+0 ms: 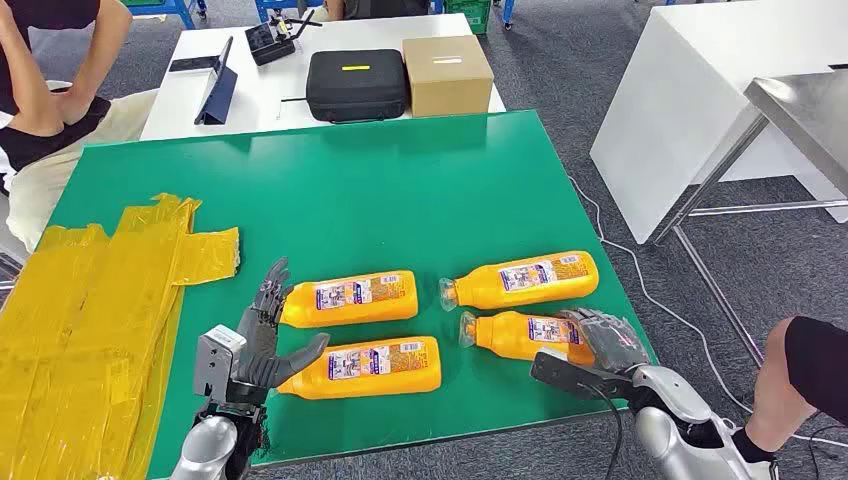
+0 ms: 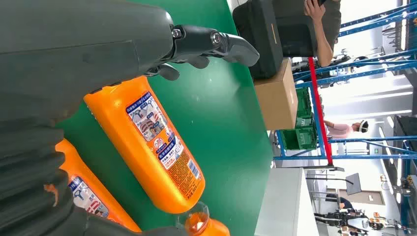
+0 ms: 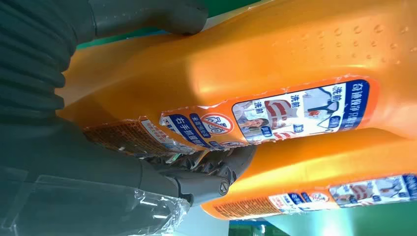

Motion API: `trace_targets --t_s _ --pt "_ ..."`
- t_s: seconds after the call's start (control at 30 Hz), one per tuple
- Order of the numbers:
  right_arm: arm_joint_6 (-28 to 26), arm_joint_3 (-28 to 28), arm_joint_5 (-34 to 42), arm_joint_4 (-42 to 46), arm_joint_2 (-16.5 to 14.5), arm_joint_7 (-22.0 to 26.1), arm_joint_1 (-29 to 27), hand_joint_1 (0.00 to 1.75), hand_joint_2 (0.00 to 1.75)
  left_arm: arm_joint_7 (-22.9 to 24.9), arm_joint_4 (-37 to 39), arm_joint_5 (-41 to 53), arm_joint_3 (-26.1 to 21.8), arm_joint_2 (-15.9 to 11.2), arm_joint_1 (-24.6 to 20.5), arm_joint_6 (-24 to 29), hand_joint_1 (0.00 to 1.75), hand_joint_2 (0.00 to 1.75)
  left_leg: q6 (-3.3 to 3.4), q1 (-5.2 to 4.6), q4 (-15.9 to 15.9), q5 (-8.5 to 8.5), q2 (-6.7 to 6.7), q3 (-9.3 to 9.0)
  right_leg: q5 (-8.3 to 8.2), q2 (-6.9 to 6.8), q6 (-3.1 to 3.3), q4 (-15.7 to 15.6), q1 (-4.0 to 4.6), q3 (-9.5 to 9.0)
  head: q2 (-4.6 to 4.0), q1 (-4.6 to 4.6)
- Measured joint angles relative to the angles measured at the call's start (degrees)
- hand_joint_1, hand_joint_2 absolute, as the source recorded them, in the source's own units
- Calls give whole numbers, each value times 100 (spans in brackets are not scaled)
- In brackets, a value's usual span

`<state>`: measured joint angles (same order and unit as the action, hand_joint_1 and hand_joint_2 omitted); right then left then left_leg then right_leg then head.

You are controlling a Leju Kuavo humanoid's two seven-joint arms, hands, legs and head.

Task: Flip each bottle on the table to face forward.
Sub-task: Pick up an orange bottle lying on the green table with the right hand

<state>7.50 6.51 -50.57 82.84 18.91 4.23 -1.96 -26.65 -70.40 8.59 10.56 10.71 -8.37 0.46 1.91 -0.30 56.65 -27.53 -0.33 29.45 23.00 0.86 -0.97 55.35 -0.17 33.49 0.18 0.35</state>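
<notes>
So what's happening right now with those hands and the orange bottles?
Right hand gripping the near-right bottle at its base. Left hand open, fingers spread between the two left bottles. Four bottles lying flat on the green table. Nothing in the way.

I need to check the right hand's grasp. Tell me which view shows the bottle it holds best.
The head view: the near right bottle lies whole on the green table, the right hand over its base. The right wrist view shows its label close up; the left wrist view shows other bottles.

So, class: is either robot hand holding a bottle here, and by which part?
The right hand grips the near-right bottle around its base end. The left hand holds nothing, its fingers spread beside the two left bottles.
</notes>
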Motion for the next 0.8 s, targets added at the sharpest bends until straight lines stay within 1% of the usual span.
trace_targets --t_s 0.3,0.8 --pt "-204 -41 -34 -32 -272 69 3 175 175 -8 4 2 0 0 0 7 0 175 -2 6 0 0 2 -2 -1 6 1 1 2 1 0 0" --pt "-229 -97 -38 -50 -395 85 15 175 175 -10 43 3 0 0 0 7 0 175 -1 7 0 0 2 -1 -1 6 0 1 2 0 1 0"
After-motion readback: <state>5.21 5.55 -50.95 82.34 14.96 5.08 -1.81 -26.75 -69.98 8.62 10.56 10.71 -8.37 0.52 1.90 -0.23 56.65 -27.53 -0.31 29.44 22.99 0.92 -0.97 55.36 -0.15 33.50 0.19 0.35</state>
